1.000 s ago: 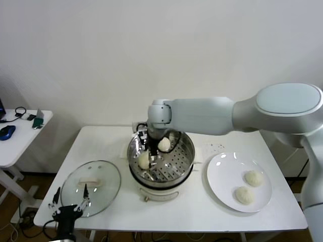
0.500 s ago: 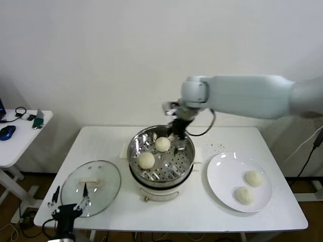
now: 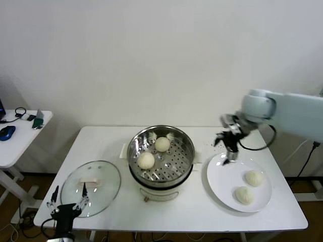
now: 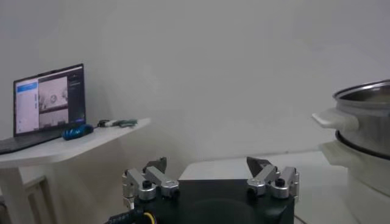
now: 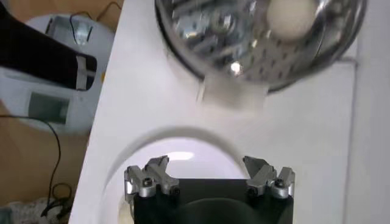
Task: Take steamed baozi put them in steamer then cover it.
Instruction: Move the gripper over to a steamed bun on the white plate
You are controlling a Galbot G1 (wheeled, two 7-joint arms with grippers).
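White table, no legible writing; right claw open above plate, left claw open.

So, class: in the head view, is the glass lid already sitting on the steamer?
No, the glass lid lies flat on the table to the left of the steamer, whose basket is open with two baozi inside.
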